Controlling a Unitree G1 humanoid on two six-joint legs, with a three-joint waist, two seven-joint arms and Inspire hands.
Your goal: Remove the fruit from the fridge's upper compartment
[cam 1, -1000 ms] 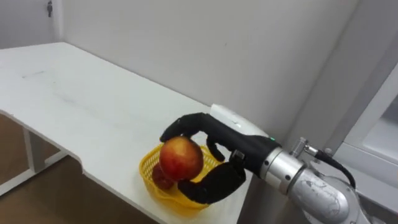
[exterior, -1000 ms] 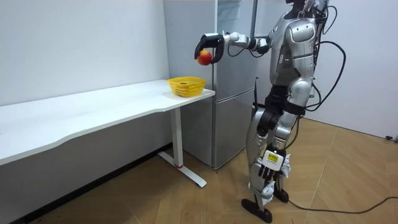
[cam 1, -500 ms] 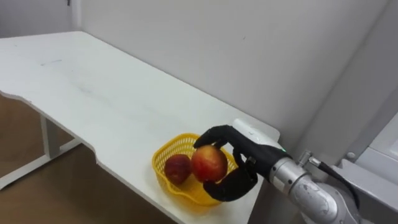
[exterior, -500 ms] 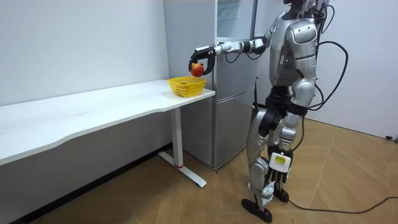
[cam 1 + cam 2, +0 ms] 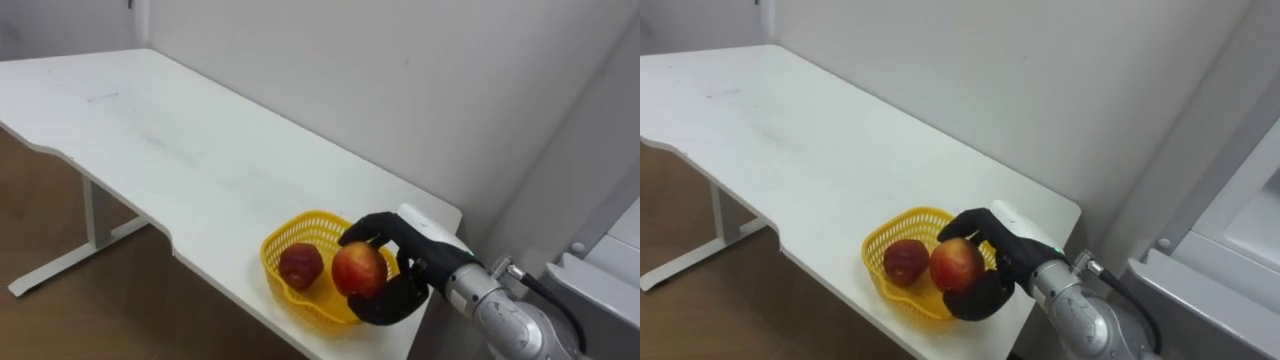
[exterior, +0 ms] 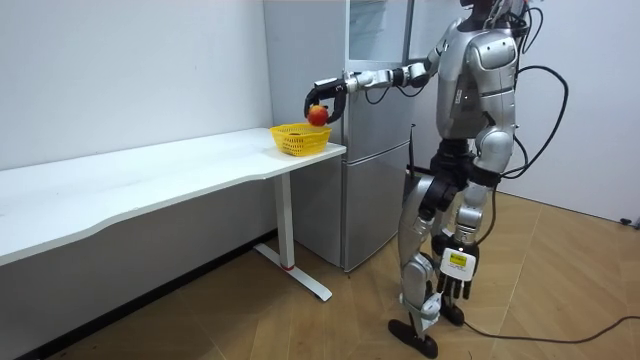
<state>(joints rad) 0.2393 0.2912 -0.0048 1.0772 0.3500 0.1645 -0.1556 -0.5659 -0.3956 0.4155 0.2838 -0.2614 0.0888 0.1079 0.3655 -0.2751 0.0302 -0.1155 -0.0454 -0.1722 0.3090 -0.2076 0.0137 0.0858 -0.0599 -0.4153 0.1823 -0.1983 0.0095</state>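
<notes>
Low in frame, the right hand (image 5: 402, 292), fingers (image 5: 372, 226) curled round the apple (image 5: 358, 270), should settle it gently into the basket (image 5: 270, 268) before releasing.

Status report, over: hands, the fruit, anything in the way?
Right hand shut on red fruit, over yellow basket. Second fruit already lies in basket, beside it. Left hand hangs by its leg.
</notes>
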